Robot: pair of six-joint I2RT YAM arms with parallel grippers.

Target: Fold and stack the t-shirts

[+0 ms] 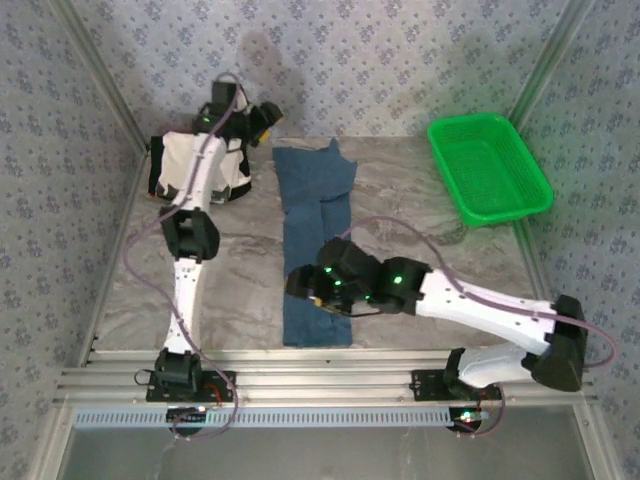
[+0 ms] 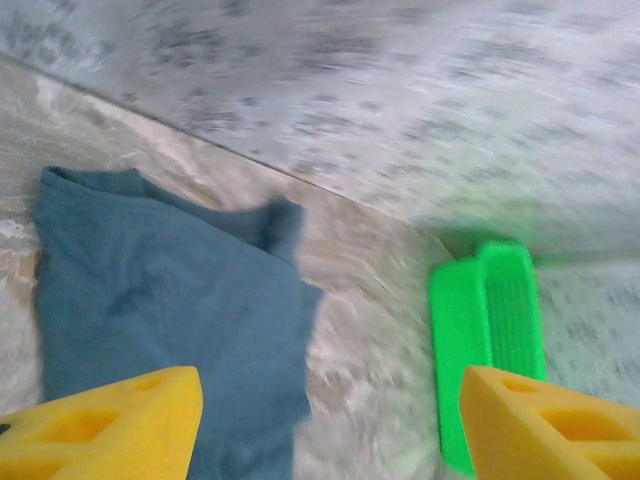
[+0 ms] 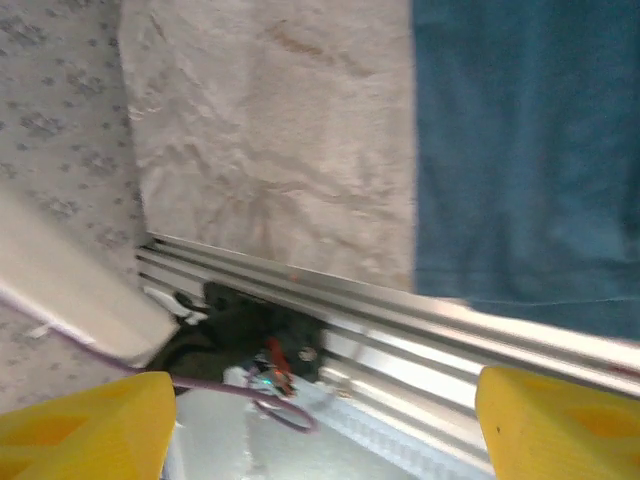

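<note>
Down middle of grey marble worktop [image 1: 240, 285], far edge to near edge, lay long plain teal-blue cloth t-shirt [image 1: 315, 235]. At far left corner sat cream-white black-edged t-shirt [image 1: 173, 160]. Both left gripper [image 2: 330, 420] and right gripper [image 3: 325, 420] gaped wide, held nothing. Next fold looked to need both near corners pinched, hem lifted up evenly.

Matt teal cloth t-shirt [image 1: 310, 200], glossy green plastic basket [image 1: 490, 165]
</note>
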